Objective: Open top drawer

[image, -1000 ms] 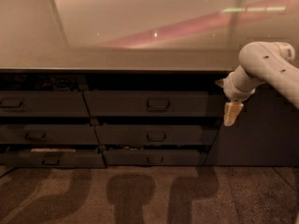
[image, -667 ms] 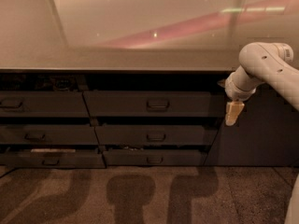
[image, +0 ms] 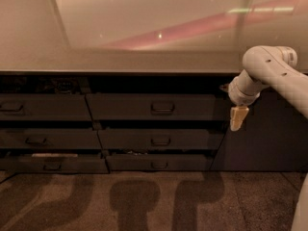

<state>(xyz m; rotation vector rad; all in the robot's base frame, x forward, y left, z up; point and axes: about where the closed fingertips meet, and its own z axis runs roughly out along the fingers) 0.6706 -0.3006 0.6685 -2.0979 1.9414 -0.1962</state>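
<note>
Pincer (image: 237, 125) open and empty, tips downward, just off the top drawer (image: 125, 108) front's right end.

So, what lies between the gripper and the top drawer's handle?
In the camera view, only the bare front of the top drawer: the gripper hangs beside its right end, the handle sits central.

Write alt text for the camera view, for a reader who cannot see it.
The robot's gripper hangs pointing down just right of the top drawer, level with its front and well away from its central loop handle. The drawer heads the right-hand of two stacks of dark drawers under a pale countertop.
</note>
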